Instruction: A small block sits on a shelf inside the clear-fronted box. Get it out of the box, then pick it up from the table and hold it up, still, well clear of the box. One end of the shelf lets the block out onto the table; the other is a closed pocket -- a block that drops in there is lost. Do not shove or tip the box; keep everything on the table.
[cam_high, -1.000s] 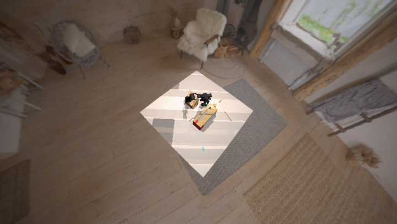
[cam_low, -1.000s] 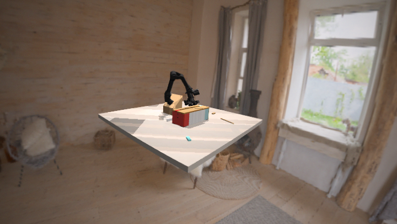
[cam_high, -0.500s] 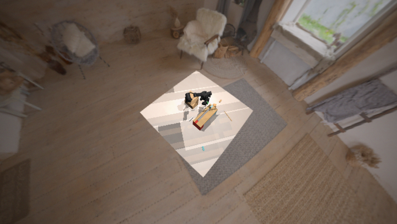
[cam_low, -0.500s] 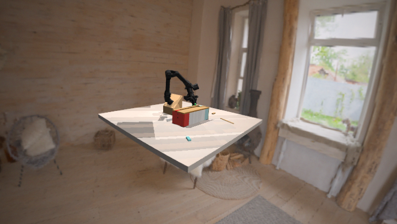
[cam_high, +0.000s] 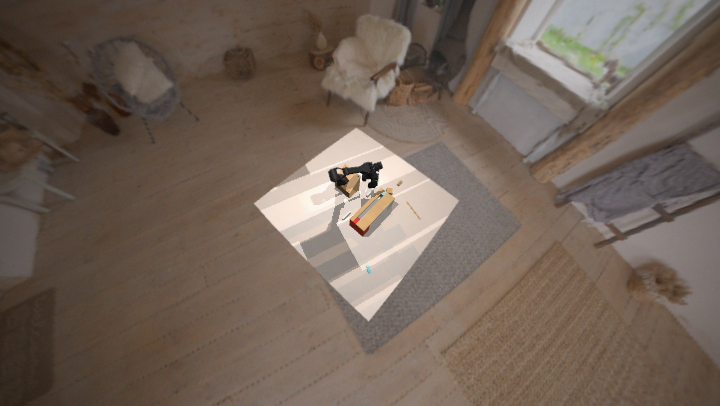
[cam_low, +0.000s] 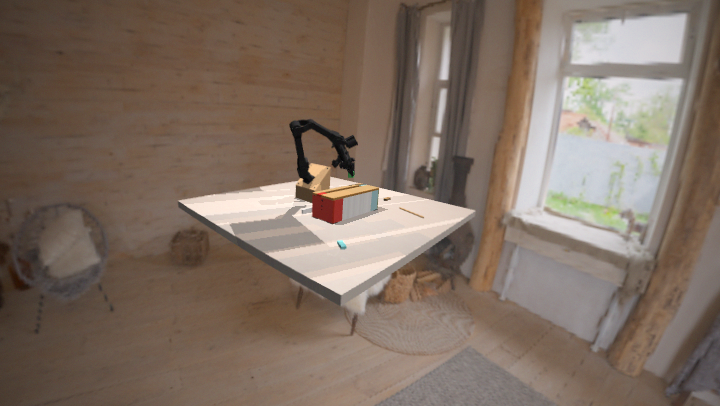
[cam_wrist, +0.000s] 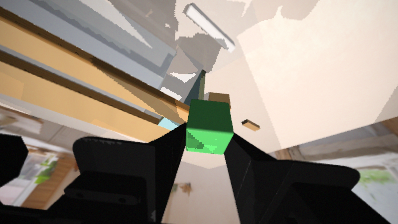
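Observation:
The small green block is between the fingertips of my gripper, which is shut on it. Gripper and block are in the air, above the level of the box top in the exterior view. The box stands upright on the table, with a wooden top, a red end and a pale blue end. In the wrist view the box top lies to the left of the block, apart from it in the picture. The exact gap is hard to judge.
A cyan piece lies on the table in front of the box. A thin stick and a small wooden piece lie past the pale blue end. A pale bar lies beside the box.

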